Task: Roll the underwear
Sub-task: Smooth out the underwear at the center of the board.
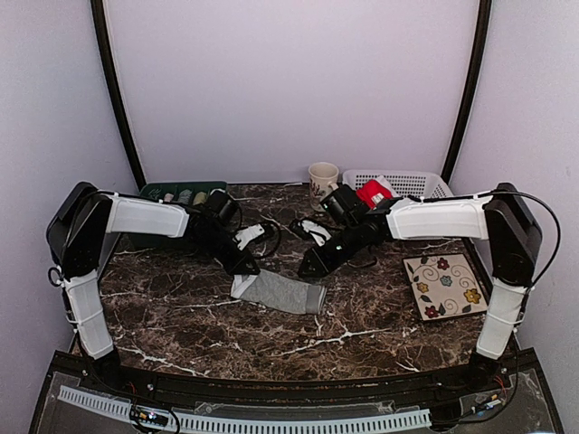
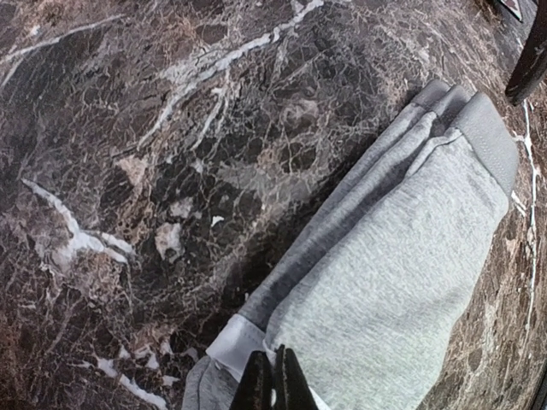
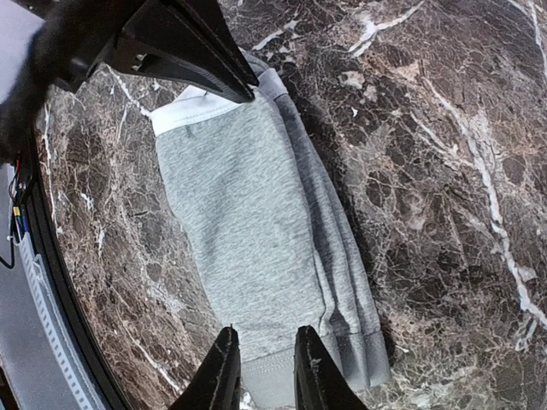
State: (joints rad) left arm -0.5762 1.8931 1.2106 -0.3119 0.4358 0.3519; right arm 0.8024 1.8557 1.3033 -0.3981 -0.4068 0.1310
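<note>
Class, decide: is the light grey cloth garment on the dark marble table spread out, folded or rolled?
Folded. The light grey cloth garment lies flat as a narrow strip, layers stacked along one edge; no roll shows.

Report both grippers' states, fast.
Left gripper: jaws shut, pinching the grey underwear at its edge.
Right gripper: jaws open, hovering above the garment's other end.
</note>
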